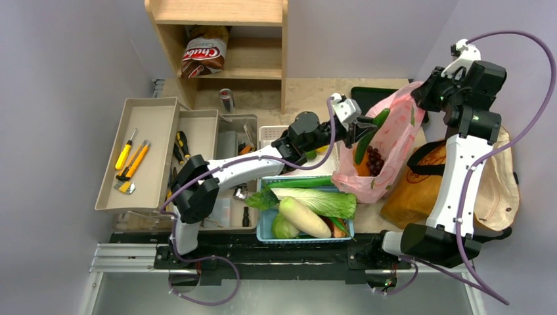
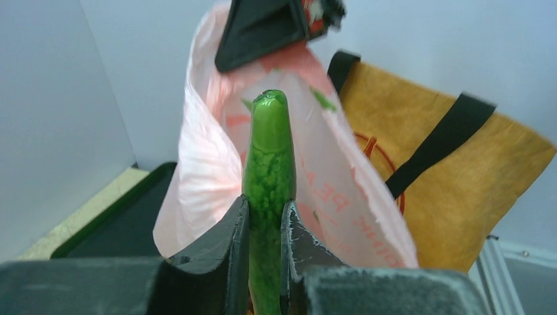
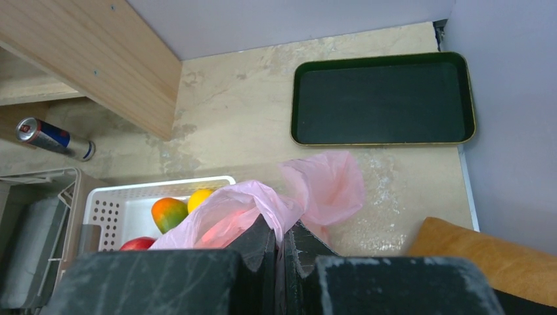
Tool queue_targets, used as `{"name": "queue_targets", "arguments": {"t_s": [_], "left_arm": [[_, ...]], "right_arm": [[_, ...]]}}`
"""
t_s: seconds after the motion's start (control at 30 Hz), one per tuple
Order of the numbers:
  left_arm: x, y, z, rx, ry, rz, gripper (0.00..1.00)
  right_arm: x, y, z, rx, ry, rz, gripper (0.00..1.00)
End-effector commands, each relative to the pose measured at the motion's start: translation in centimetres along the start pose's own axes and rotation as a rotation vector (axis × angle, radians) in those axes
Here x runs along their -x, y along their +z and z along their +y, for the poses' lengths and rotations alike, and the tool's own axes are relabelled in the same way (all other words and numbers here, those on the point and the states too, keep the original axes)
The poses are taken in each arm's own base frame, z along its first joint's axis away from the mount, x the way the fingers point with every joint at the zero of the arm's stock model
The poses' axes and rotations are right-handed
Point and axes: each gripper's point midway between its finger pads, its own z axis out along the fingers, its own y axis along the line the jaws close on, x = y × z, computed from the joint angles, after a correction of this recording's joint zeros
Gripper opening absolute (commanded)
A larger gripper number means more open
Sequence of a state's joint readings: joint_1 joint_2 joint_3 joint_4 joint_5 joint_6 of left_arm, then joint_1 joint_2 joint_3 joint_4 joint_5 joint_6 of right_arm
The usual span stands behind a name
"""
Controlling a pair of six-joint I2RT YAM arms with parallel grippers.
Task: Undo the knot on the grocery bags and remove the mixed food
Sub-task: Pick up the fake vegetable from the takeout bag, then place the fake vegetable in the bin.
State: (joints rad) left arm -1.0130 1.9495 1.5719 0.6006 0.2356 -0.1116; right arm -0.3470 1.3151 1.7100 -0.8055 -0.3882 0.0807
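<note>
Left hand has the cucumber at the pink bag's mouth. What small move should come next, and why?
Probably draw the left hand back and up, pulling the cucumber clear of the pink bag. Its fingers are shut on the cucumber, whose far end lies in the bag's open mouth, and the right hand pinches the bag's rim, holding it up.

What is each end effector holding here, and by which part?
Left end effector: the cucumber, gripped along its shaft, tip protruding. Right end effector: the pink bag, pinched at its top edge.
</note>
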Motion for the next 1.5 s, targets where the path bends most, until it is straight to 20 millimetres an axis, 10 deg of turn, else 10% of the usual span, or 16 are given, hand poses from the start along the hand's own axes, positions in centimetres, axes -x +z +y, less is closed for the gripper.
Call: {"name": "queue_targets", "arguments": {"t_s": [0.0,0.2,0.43,0.73,1.13,1.47], "left_arm": [[13.1,-1.3,-1.9,-0.063,0.024,-0.28,0.0],[22.0,-4.0,-3.1,-0.105,0.044,-0.403,0.0],[21.1,-10.4,-4.4,-0.263,0.06,-0.157,0.0],[10.5,-17.8,-5.8,-0.411,0.152,0.281,0.0],[-6.0,-19.9,-1.2,-0.37,0.305,0.532,0.0],[-12.8,-22.9,-0.9,-0.393,0.241,0.728,0.0]], "right_arm": [[1.8,-0.1,0.2,0.014,-0.062,-0.075,0.0],[1.4,0.7,0.0,0.023,-0.052,-0.069,0.0],[1.5,1.2,0.2,0.042,-0.055,-0.076,0.0],[1.9,1.1,0.4,0.053,-0.054,-0.098,0.0],[2.3,0.5,1.0,0.071,-0.053,-0.107,0.0],[2.3,0.3,1.2,0.073,-0.051,-0.105,0.0]]}}
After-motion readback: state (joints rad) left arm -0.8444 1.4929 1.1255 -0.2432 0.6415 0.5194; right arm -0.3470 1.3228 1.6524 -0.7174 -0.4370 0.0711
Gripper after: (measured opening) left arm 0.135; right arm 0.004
